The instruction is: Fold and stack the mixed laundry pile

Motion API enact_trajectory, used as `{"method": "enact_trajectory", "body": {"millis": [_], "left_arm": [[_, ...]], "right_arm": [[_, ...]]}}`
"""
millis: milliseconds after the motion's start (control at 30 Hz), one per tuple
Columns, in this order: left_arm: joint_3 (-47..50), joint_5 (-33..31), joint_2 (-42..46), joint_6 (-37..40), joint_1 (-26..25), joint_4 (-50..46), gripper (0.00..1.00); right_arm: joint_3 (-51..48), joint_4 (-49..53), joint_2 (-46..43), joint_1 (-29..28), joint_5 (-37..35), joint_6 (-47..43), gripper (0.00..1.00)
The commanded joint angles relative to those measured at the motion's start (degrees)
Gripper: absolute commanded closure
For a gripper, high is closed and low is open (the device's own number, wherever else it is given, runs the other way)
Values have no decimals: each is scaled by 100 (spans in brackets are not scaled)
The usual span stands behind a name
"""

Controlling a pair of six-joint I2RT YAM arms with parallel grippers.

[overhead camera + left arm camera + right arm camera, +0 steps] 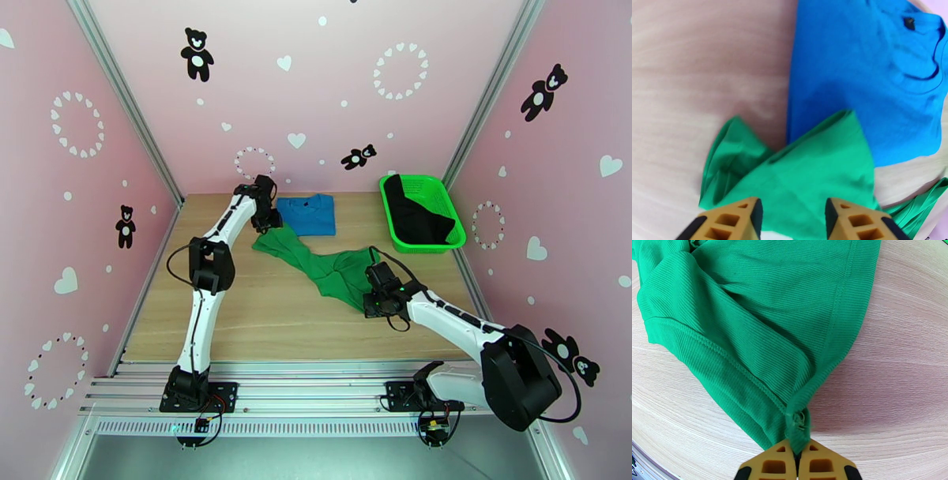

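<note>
Blue shirt (pixel 308 215) folded, green (pixel 316 264) stretched diagonally, black (pixel 415 215) bunched.

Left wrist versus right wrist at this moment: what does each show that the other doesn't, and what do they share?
Left wrist's own: the folded blue T-shirt lying flat, and the left fingers apart above one end of the green garment. Right wrist's own: the right fingers shut on a hemmed corner of that garment. Shared: the green garment and the wooden table.

Bright, even light from above. My left wrist picture is blurred, the blue shirt (pixel 869 79) soft. My right is sharp; the green shirt (pixel 750 319) shadows the table (pixel 900 358) beside it, grain bowing at the edges.
</note>
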State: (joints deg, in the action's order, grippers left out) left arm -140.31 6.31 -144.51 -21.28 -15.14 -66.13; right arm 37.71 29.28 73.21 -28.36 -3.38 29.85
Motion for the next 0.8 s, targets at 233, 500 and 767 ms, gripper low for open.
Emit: {"method": "enact_trajectory", "body": {"millis": [233, 500, 767], "left_arm": [[-217, 86, -391, -80, 11, 56, 55], [-163, -25, -376, -55, 11, 50, 42], [-111, 32, -396, -72, 22, 182, 49]], "right_arm": [[-10, 186, -54, 32, -17, 47, 100], [-8, 180, -48, 32, -5, 54, 100], [-9, 179, -37, 28, 8, 56, 100]]}}
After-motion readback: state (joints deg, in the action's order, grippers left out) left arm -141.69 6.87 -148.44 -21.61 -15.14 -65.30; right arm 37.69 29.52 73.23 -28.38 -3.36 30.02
